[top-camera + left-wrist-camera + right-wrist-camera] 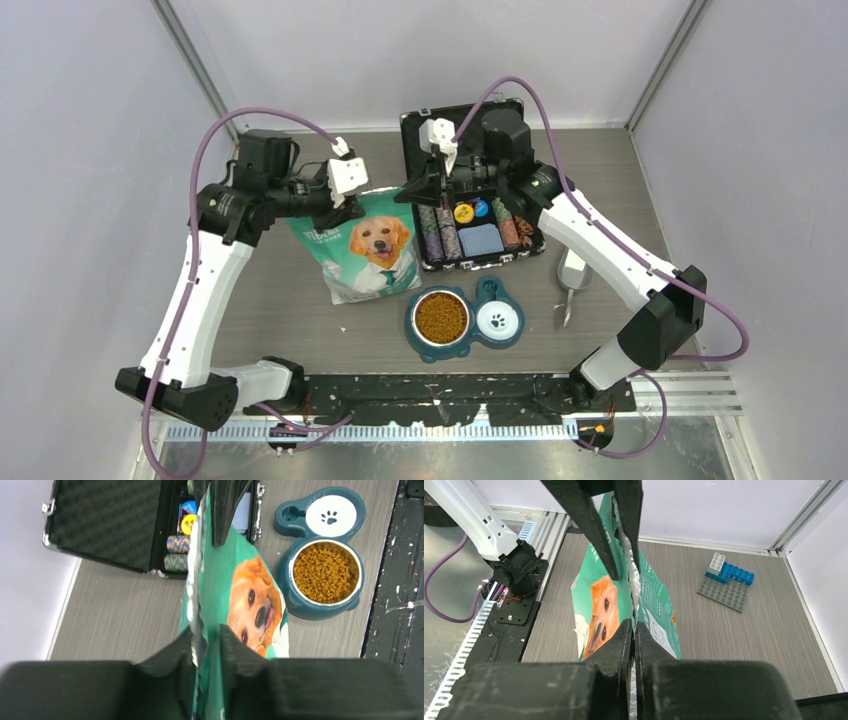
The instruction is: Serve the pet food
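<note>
We hold one bag with one gripper: right gripper clamps its top edge, left gripper is slightly open around it. The pet food fills one of the feeder's two bowls.

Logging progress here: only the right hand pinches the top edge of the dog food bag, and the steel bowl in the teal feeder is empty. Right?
Not quite. The steel bowl in the teal feeder is full of kibble, as the left wrist view shows. The rest holds: only the right hand pinches the top edge of the dog food bag.
</note>
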`<action>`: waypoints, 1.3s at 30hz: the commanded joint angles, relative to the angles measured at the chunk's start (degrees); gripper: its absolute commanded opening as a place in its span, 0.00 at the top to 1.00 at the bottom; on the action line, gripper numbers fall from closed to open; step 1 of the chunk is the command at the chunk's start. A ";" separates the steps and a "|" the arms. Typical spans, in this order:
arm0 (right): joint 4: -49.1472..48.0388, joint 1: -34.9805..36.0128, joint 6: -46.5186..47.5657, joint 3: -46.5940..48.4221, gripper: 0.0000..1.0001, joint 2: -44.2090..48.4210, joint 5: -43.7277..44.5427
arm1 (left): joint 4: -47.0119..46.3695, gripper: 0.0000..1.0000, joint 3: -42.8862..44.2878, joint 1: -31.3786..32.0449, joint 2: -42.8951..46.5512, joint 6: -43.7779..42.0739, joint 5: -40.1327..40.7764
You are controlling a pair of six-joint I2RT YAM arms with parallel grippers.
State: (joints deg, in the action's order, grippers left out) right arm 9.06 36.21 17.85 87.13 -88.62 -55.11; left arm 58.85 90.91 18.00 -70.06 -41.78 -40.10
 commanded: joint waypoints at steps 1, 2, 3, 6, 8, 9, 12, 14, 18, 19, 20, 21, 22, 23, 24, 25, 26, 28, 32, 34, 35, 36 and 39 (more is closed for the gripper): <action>-3.65 0.27 -0.86 0.36 0.95 5.16 -0.09 | 4.80 0.70 1.37 -0.36 2.10 -3.65 4.84; -3.62 0.27 -1.01 0.31 0.95 5.23 -0.08 | 3.75 0.68 0.12 -0.34 2.82 -3.67 5.96; -3.66 0.25 -1.12 0.23 0.95 5.37 -0.08 | 2.71 0.67 -1.06 -0.34 3.63 -3.58 6.73; -4.44 0.27 -2.09 0.13 0.95 5.46 -0.41 | 1.59 0.67 -2.75 -0.33 4.98 -3.83 7.49; -4.82 0.27 -2.41 0.09 0.95 5.41 -0.37 | 1.45 0.84 -2.73 -0.41 4.99 -3.67 7.93; -4.92 0.27 -2.52 0.07 0.95 5.35 -0.35 | 1.36 0.97 -2.57 -0.38 4.88 -3.28 8.57; -5.04 0.27 -2.96 0.13 0.95 5.16 -0.03 | 1.05 1.00 -2.15 -0.82 4.75 -2.44 9.10; -4.80 0.27 -2.90 0.14 0.95 5.19 0.53 | 0.44 1.00 -2.55 -0.94 5.27 -1.97 9.13; -3.78 0.27 -2.16 0.31 0.95 5.34 1.19 | 1.55 0.95 -3.08 -1.03 5.74 -4.00 10.98; -3.74 0.27 -2.23 0.36 0.95 5.32 1.22 | 1.80 0.78 -3.22 -1.04 5.87 -4.32 12.81; -3.71 0.27 -2.31 0.33 0.95 5.37 1.19 | 1.27 0.69 -3.66 -1.08 6.21 -4.34 14.28; -3.75 0.27 -2.43 0.32 0.95 5.38 1.20 | 0.56 0.66 -4.21 -1.18 6.62 -4.43 15.69; -3.75 0.27 -2.49 0.28 0.95 5.41 1.26 | 0.03 0.65 -4.73 -1.44 7.00 -4.54 16.63; -3.71 0.27 -2.78 0.28 0.95 5.39 1.42 | 1.43 0.65 -4.49 -2.38 7.32 -5.33 15.87; -3.70 0.27 -2.92 0.30 0.95 5.39 1.15 | 1.98 0.65 -4.24 -2.81 7.24 -5.75 14.86; -3.68 0.31 -2.96 0.36 0.95 5.50 0.73 | 2.02 0.66 -4.22 -3.45 7.14 -6.12 13.98; -3.65 0.33 -2.98 0.39 0.95 5.57 0.59 | 1.94 0.70 -4.25 -4.16 7.01 -6.20 13.62; -3.32 0.47 -2.90 0.39 0.95 5.72 0.73 | 2.09 0.89 -3.98 -5.22 6.89 -6.17 12.73; -1.85 0.53 -2.51 0.69 0.95 5.84 2.41 | 6.10 1.00 -2.84 -6.70 7.54 -8.18 9.93; -1.26 0.58 -2.24 0.71 0.95 5.88 3.14 | 6.23 1.00 -3.45 -6.79 8.05 -8.17 10.61; -1.16 0.61 -2.08 0.69 0.95 5.85 3.51 | 5.57 1.00 -3.87 -6.78 8.26 -7.93 11.26; -1.04 0.62 -2.05 0.67 0.95 5.79 3.69 | 5.58 1.00 -4.16 -6.75 8.45 -7.90 11.54; -0.64 0.62 -2.03 0.99 0.95 5.52 4.18 | 7.44 0.81 -4.72 -6.83 9.26 -9.94 12.38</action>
State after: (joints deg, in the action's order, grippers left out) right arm 9.74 37.30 16.16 86.24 -87.07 -51.27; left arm 63.11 86.41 12.84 -63.42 -48.80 -32.86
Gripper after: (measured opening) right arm 0.079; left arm 0.038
